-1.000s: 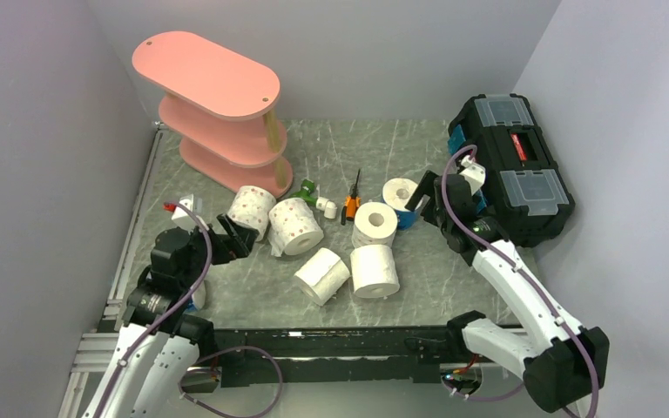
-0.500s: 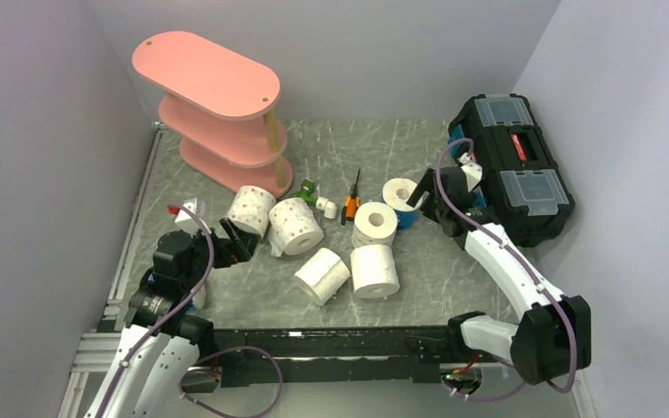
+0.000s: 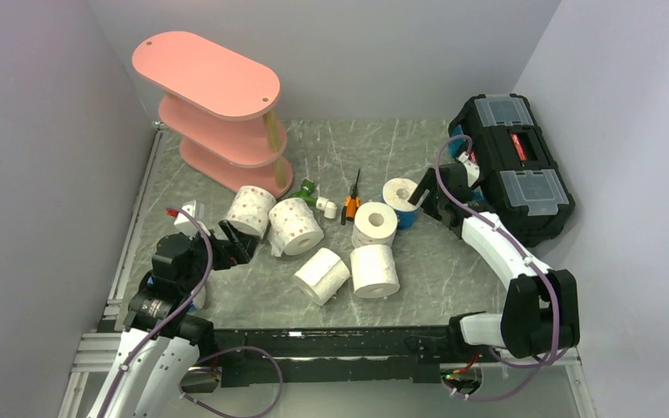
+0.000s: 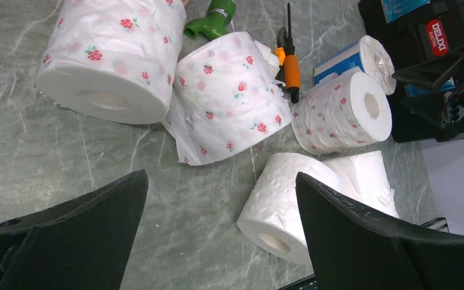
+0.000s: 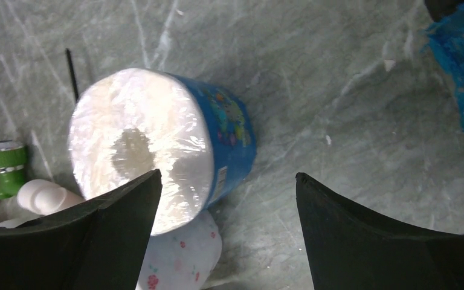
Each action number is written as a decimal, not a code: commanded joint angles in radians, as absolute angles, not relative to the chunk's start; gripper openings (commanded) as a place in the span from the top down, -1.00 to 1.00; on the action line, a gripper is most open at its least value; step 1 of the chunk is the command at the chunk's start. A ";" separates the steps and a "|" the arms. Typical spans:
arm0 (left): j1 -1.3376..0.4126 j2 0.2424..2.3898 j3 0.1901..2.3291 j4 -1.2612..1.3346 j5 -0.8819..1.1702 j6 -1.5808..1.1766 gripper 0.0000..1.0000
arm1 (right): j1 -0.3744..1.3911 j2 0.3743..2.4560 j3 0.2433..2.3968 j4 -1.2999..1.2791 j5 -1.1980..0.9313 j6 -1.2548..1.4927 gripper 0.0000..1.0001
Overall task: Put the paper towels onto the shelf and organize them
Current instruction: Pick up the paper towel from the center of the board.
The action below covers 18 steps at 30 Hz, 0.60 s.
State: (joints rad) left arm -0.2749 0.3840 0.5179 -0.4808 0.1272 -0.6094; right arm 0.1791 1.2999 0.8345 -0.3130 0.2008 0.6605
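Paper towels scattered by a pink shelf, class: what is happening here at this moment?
Two robot arms are meant to put the rolls onto the shelf; no roll shows on it yet. The right gripper is open over a blue-wrapped roll lying on the table. The left gripper hangs open near the pink-dotted rolls.

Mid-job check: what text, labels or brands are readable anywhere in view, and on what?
"DELIXI": red label on the black toolbox; the smaller line beneath is too small to be sure of.
Blue-wrapped roll: wrapper print too blurred to read.
Nothing else legible.
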 commanded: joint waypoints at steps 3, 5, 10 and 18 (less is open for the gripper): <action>-0.278 0.395 0.518 -0.462 0.135 -0.610 -0.98 | 0.179 1.282 0.836 -0.212 0.129 0.640 -0.67; -0.277 0.395 0.516 -0.458 0.135 -0.614 -0.98 | 0.180 1.287 0.835 -0.204 0.114 0.637 -0.67; -0.277 0.399 0.509 -0.448 0.141 -0.620 -0.98 | 0.179 1.333 0.860 -0.219 0.111 0.637 -0.65; -0.278 0.394 0.500 -0.451 0.146 -0.628 -0.98 | 0.179 1.391 0.887 -0.214 0.088 0.621 -0.40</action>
State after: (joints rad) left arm -0.2749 0.3965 0.5041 -0.4755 0.1307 -0.6174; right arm 0.1791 1.3651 0.8436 -0.2306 0.1028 0.6426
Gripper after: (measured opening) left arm 0.990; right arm 0.705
